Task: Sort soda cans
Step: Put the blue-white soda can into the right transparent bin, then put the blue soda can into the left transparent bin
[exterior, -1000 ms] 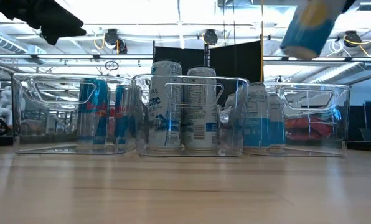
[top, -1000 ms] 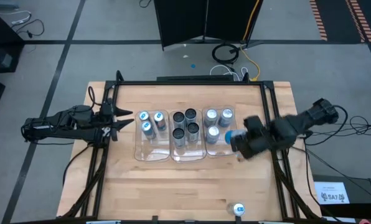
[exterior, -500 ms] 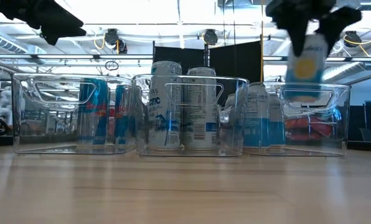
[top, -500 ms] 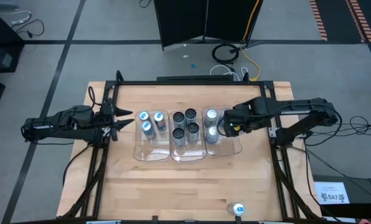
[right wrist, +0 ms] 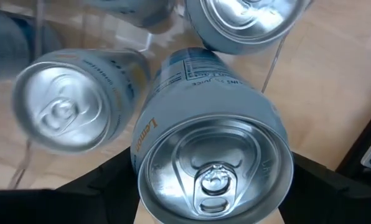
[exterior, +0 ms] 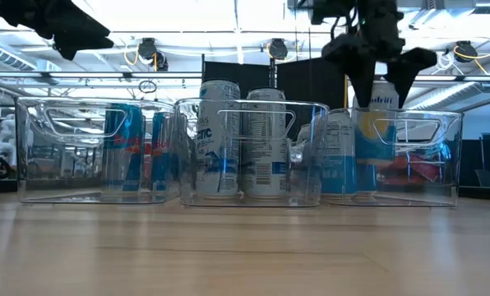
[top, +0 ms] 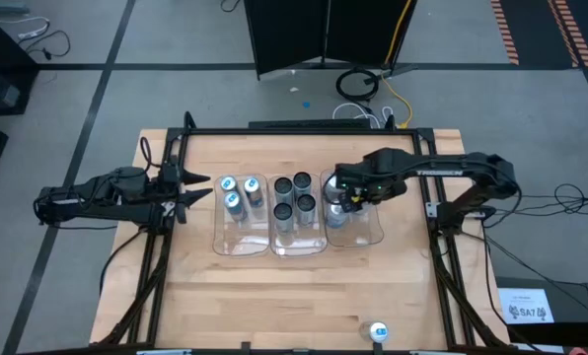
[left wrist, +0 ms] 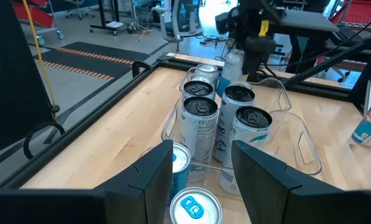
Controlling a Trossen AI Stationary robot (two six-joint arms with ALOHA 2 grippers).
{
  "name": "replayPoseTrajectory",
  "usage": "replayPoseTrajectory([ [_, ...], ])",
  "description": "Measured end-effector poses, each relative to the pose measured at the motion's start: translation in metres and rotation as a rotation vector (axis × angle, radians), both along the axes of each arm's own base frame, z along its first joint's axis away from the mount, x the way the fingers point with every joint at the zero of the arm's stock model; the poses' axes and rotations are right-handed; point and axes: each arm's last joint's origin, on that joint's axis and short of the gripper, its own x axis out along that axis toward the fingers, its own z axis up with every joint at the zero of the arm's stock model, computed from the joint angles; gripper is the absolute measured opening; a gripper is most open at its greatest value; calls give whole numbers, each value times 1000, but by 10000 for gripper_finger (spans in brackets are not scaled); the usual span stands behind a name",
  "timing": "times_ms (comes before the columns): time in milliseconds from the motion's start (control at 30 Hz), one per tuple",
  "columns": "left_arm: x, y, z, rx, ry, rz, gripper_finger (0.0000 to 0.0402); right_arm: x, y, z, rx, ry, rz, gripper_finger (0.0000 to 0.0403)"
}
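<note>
The right hand (exterior: 380, 76) is gripping a light, slippery, easily dented soda can (exterior: 375, 140) by its upper wall inside the tray (top: 373, 235) at three o'clock, while the left hand (top: 197, 187) is waiting half-open at nine o'clock.

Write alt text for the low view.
The right gripper lowers a pale blue-and-yellow soda can into the right-hand clear tray. Two more clear trays stand beside it on the wooden table, holding upright cans.
</note>
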Motion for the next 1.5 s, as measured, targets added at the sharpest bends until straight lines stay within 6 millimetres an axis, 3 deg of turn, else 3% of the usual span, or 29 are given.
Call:
replayPoseTrajectory([
  [433, 0, -1, 0, -6, 1, -18, 173, 21, -9, -36, 45, 133, 59, 319],
  [667, 0, -1, 0, -9, 3, -29, 173, 22, -10, -37, 32, 131, 74, 323],
  [1033, 0, -1, 0, -9, 3, -30, 173, 13, -9, -21, -11, 84, 49, 324],
  [1333, 0, -1, 0, -8, 2, -30, 173, -14, -2, 18, -9, -68, -40, 325],
  [1500, 0, -1, 0, -8, 2, -30, 173, -32, 19, 38, -1, -146, -13, 325],
])
